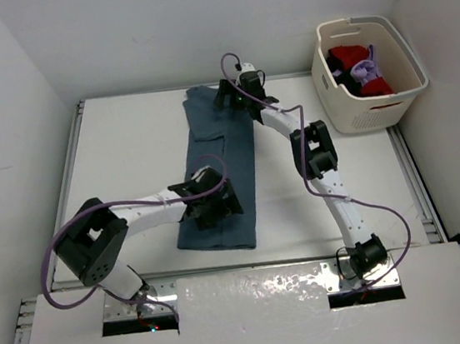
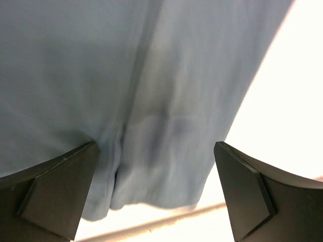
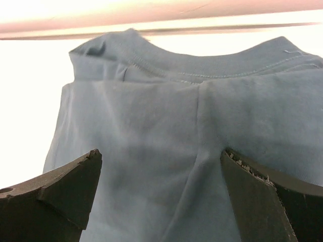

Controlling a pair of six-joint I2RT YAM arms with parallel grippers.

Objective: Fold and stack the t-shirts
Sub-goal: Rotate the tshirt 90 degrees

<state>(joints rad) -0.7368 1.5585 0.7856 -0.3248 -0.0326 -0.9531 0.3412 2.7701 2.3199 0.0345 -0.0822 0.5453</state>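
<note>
Overhead view: a teal-blue t-shirt (image 1: 215,153), folded lengthwise into a narrow strip, lies flat near the middle of the white table (image 1: 128,159), its collar end toward the far edge. The left gripper (image 1: 210,201) stands over the near half of the strip and the right gripper (image 1: 233,98) over the far end; each covers part of the cloth, and from above their dark fingers merge with the housings. Left wrist view: the left gripper's (image 2: 155,146) jaws are spread wide with nothing pinched, and the shirt (image 2: 166,75) fills the space beyond them, one short edge showing low in the picture; the table to the right is washed out to white. Right wrist view: the right gripper's (image 3: 160,151) jaws are likewise spread and unloaded above the shirt's (image 3: 166,126) ribbed collar. In both wrist views the fingers are cut off by the lower frame, and whether their tips touch the cloth cannot be told. At the far right corner a cream laundry basket (image 1: 365,113) holds a bunched red shirt (image 1: 379,86), a lavender shirt (image 1: 363,69) and a black shirt (image 1: 336,65), each only partly visible.
</note>
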